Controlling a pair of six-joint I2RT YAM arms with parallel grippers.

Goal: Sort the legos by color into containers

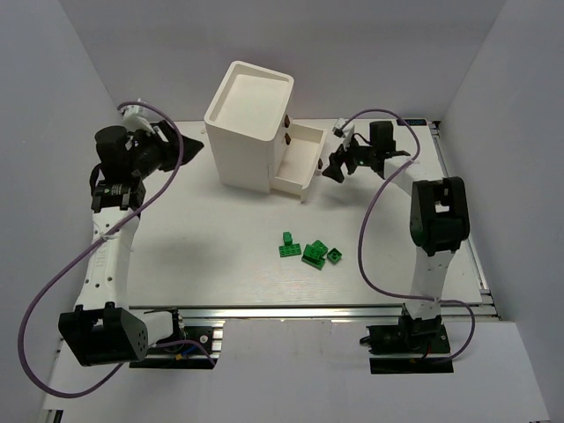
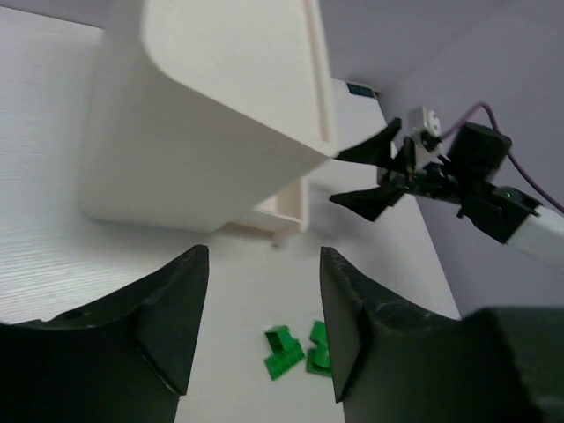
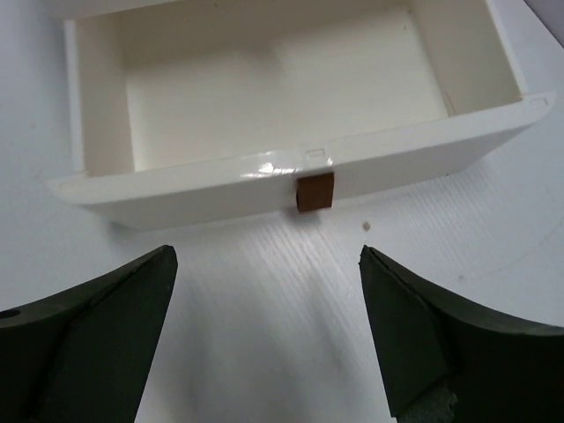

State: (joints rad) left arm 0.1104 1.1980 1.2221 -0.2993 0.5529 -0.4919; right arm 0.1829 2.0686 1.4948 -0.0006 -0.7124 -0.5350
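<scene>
Seen from above, the green legos [image 1: 310, 251] lie loose on the table [image 1: 203, 256], well apart from both sets of jaws, which flank the white cabinet [image 1: 249, 123]; its pulled-out drawer [image 1: 301, 148] sits just beside the right jaws. The left wrist camera shows the left jaws partly open and empty, the cabinet just ahead of them, so a careless swing could shove it. The right wrist camera shows the right jaws spread wide and holding nothing, the brown knob [image 3: 315, 191] centred just ahead, where any forward drift could push the drawer shut.
</scene>
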